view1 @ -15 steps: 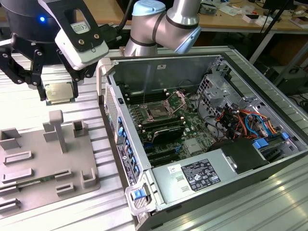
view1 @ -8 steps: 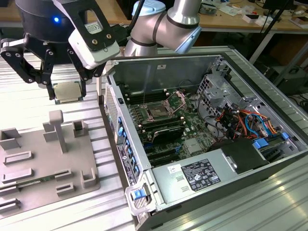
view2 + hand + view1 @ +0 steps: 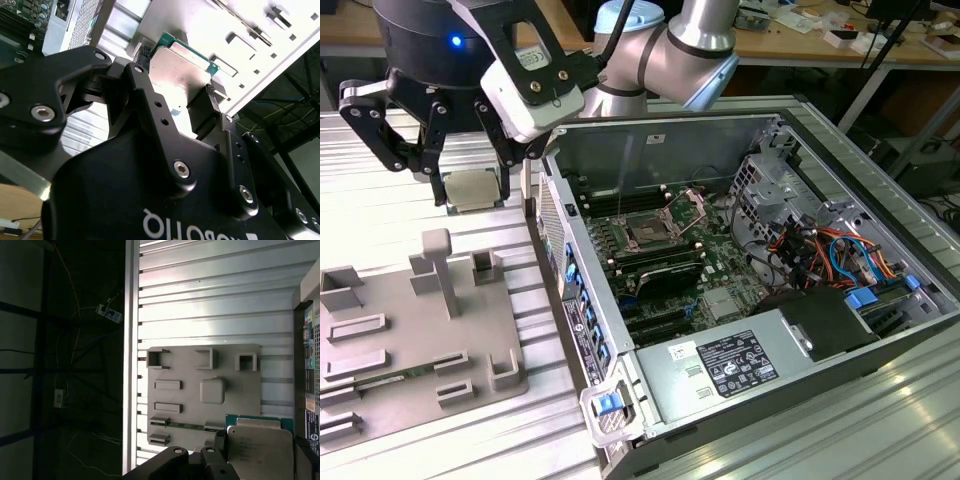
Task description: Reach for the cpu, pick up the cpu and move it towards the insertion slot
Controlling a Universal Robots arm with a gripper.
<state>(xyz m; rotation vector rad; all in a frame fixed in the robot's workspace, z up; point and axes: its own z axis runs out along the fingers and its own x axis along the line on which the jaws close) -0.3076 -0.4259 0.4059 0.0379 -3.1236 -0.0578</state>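
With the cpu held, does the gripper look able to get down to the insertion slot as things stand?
Probably yes: the gripper grips the cpu above the table, and the open-topped case leaves the insertion slot uncovered, its bracket raised.

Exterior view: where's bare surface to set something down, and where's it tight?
Free: the ribbed metal table between the grey tray and the gripper holding the cpu, plus the strip in front of the computer case. Crowded: inside the case around the insertion slot and the cables.
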